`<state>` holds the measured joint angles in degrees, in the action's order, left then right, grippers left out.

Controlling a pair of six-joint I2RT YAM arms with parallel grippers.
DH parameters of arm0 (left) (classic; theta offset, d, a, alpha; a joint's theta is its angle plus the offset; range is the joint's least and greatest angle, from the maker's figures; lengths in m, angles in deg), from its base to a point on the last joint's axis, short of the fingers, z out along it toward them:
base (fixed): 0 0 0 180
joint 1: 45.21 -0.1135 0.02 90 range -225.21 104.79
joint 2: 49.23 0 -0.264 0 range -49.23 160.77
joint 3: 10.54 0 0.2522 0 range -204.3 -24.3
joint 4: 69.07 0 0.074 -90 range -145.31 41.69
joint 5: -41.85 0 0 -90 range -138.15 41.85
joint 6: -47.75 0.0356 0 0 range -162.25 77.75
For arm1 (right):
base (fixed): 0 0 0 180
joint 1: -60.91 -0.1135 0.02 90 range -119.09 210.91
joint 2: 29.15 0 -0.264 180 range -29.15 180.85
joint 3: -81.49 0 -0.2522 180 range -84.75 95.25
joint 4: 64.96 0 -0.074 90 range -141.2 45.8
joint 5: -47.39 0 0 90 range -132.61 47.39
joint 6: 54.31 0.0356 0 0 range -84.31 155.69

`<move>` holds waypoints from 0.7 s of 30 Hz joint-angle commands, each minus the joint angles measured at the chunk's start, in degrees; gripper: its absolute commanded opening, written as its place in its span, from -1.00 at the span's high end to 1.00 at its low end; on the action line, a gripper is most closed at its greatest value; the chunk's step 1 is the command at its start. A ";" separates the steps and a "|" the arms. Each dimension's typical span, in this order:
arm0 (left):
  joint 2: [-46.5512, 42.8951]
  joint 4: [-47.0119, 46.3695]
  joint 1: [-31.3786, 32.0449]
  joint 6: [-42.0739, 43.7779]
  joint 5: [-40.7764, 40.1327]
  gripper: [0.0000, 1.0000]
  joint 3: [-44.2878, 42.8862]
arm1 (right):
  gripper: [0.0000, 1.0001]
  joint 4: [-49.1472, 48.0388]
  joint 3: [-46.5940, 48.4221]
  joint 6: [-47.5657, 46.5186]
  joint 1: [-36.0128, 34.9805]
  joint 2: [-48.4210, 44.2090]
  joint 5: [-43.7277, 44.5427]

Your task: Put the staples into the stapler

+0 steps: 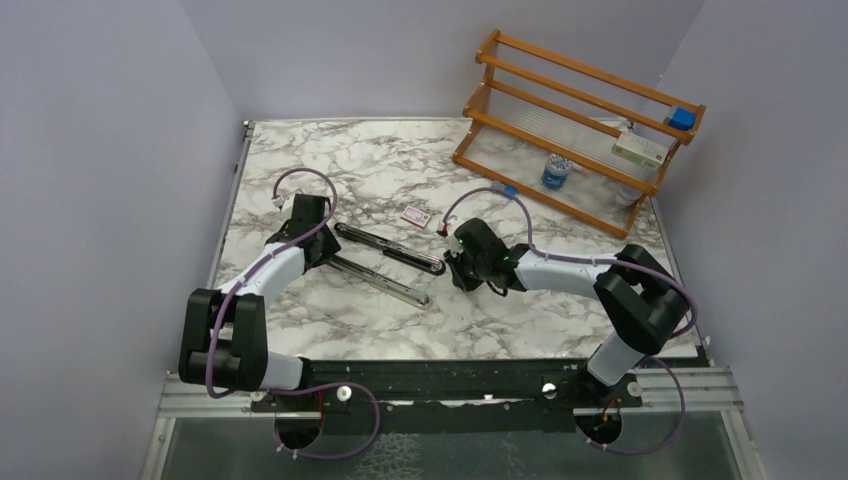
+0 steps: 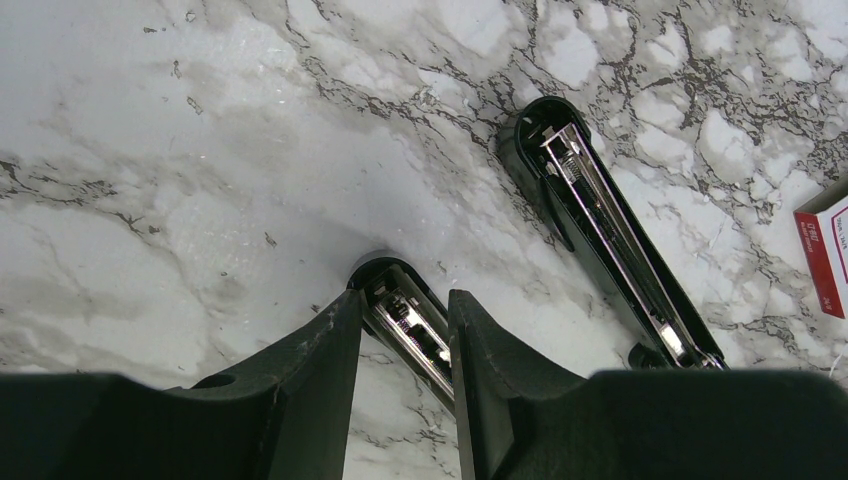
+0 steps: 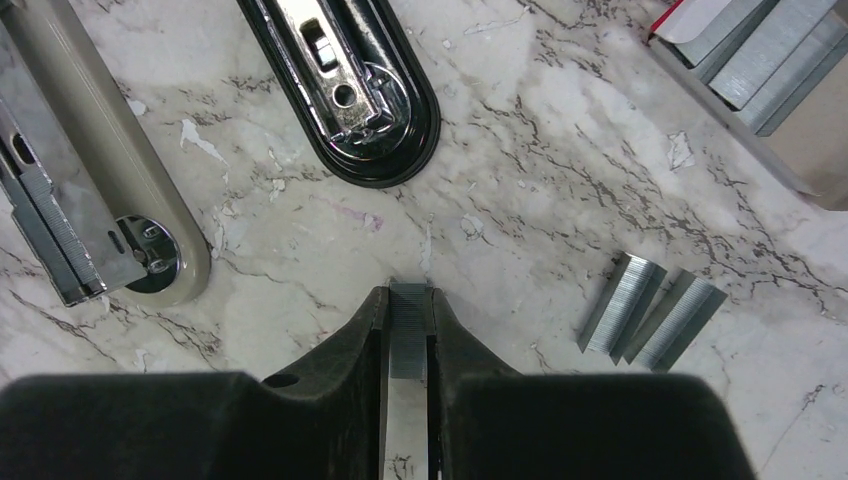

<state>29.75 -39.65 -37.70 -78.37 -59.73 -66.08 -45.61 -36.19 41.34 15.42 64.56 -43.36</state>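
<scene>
Now, on the marble tabletop [image 1: 330, 150] two staplers are found laid open, side by side and close to parallel, slanting from upper left to lower right at the centre of the overhead view.

The upper-left end of one is taken by the left gripper [image 2: 402, 330]. The fingers appear clamped on either side of it, and a silver channel shows between them.

The right gripper [image 3: 407, 300] is held just off the lower-right ends. It is clenched on a single staple strip [image 3: 406, 350], which lies lengthwise between the fingers.

In the right wrist view the strip's long axis points straight up the frame. The pale stapler carrying the metal channel [image 3: 90, 190] slants across the upper left, and the black stapler [image 3: 350, 90] sits at top centre. The pale stapler is judged to be the one to load. If so, the strip is to be carried leftward and turned until its axis matches the channel's. The right arm is the nearer one to those ends.

The staple box [image 1: 417, 216] is seen just above the staplers in the overhead view. Two loose strips [image 3: 650, 318] lie touching at the lower right of the right wrist view.
</scene>
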 commanded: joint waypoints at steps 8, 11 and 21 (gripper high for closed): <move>0.19 -0.62 -0.47 0.51 0.74 0.19 -1.13 | 0.23 -6.22 -6.85 6.11 -1.17 -0.77 4.43; 0.21 -0.66 -0.48 0.53 0.74 0.19 -1.03 | 0.19 -7.75 -10.28 8.92 -1.24 -2.45 5.00; -0.08 -1.37 -0.48 0.69 1.46 0.19 -1.13 | 0.19 -13.44 -16.91 10.87 -2.15 -6.45 6.55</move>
<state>29.75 -39.80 -37.73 -78.24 -59.46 -66.08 -61.33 -50.83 50.41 14.04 57.24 -38.88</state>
